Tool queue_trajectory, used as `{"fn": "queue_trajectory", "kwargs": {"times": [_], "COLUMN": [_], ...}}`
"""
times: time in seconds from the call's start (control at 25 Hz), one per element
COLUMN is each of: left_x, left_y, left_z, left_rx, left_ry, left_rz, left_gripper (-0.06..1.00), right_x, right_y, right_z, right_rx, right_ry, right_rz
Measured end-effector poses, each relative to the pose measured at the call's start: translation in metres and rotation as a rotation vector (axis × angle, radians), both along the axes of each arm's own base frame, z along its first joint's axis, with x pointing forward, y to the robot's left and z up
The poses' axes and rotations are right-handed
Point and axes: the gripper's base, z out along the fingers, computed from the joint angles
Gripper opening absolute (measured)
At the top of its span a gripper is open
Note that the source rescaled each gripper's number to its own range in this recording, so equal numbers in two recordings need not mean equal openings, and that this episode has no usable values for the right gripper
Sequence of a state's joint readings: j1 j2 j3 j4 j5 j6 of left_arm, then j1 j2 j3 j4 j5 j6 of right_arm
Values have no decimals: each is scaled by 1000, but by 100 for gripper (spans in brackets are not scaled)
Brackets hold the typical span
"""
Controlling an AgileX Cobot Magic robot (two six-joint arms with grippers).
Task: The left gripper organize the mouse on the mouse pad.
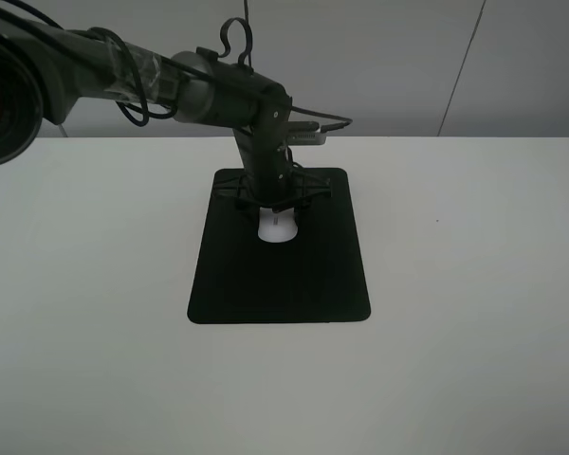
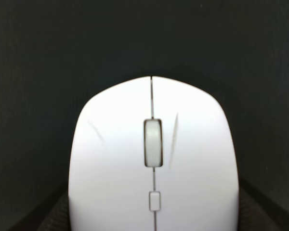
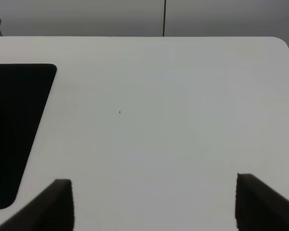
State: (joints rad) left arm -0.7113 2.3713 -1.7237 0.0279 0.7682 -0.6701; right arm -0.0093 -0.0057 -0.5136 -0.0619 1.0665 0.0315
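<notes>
Mouse point(image 1: 277, 230) lay on mouse pad point(image 1: 280, 275), in its far half, about mid-width; white shell, grey scroll wheel seen by left wrist camera. Pad lay flat on white desk point(image 1: 474, 284), plain grey wall point(image 1: 408, 66) behind. Left end effector point(image 1: 276, 203) stood directly over mouse, dark fingers point(image 2: 50, 214) close at both its sides; I could not tell whether clamped or loose. Right end effector point(image 3: 154, 185) was spread wide above desk, holding nothing, pad edge near.
</notes>
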Motion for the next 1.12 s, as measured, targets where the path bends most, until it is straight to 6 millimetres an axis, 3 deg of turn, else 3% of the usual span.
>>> {"fn": "queue_trajectory", "kwargs": {"times": [0.2, 0.24, 0.32, 0.36, 0.44, 0.88, 1.12], "left_x": [1, 1, 1, 1, 1, 3, 5], "left_y": [1, 2, 4, 4, 5, 3, 2], "left_z": [0, 0, -3, -3, -4, 0, 14], "left_rx": [7, 16, 50, 55, 62, 67, 51], "left_ry": [-4, -9, -11, -15, -13, -2, -22], "left_rz": [21, 25, 16, 12, 9, 12, 14], "left_gripper": [1, 12, 60, 78, 94, 100, 100], "right_x": [0, 0, 0, 0, 0, 0, 0], "right_y": [0, 0, 0, 0, 0, 0, 0], "right_z": [0, 0, 0, 0, 0, 0, 0], "right_rx": [0, 0, 0, 0, 0, 0, 0], "right_ry": [0, 0, 0, 0, 0, 0, 0], "right_rz": [0, 0, 0, 0, 0, 0, 0]}}
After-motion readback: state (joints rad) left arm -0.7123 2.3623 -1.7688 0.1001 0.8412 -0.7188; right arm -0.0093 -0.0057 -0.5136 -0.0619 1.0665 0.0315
